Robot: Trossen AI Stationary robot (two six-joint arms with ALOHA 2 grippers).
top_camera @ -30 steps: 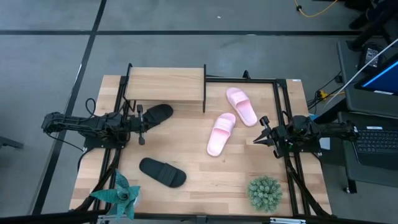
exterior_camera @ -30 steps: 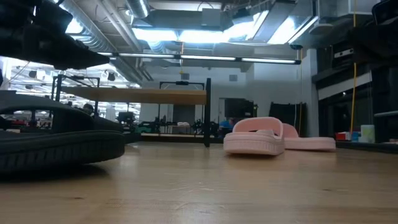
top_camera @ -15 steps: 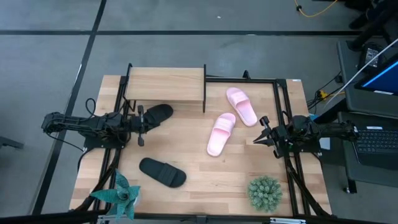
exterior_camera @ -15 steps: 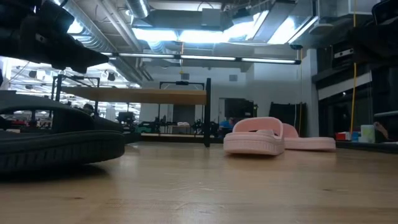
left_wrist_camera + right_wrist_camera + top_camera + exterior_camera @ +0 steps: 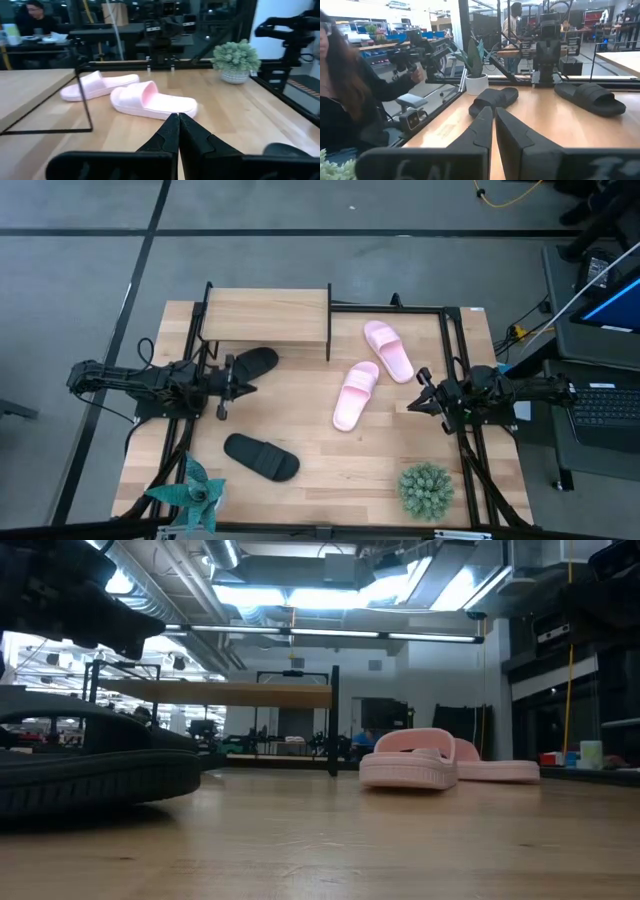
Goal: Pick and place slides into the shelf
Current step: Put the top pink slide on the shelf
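Two pale pink slides (image 5: pixel 356 395) (image 5: pixel 388 350) lie sole-down at the table's middle right. One black slide (image 5: pixel 255 363) lies just in front of the shelf (image 5: pixel 265 315). The other black slide (image 5: pixel 262 457) lies near the near edge. The shelf stands on thin black legs at the far left. My left gripper (image 5: pixel 248 388) is shut and points right, just beside the near side of the first black slide. My right gripper (image 5: pixel 412 402) is shut at the right edge and points left at the pink slides. In the wrist views, both the left gripper (image 5: pixel 178 120) and the right gripper (image 5: pixel 494 112) show closed fingertips.
A round green plant (image 5: pixel 426 488) stands at the near right corner and a teal-leaved plant (image 5: pixel 190 492) at the near left. A black metal frame (image 5: pixel 445 340) runs along the table's sides. A person (image 5: pixel 340 85) sits beyond the near edge. Bare wood lies between the slides.
My left gripper has turned slightly and edged toward the table's near edge, beside the black slide in front of the shelf. The slides have stayed where they were.
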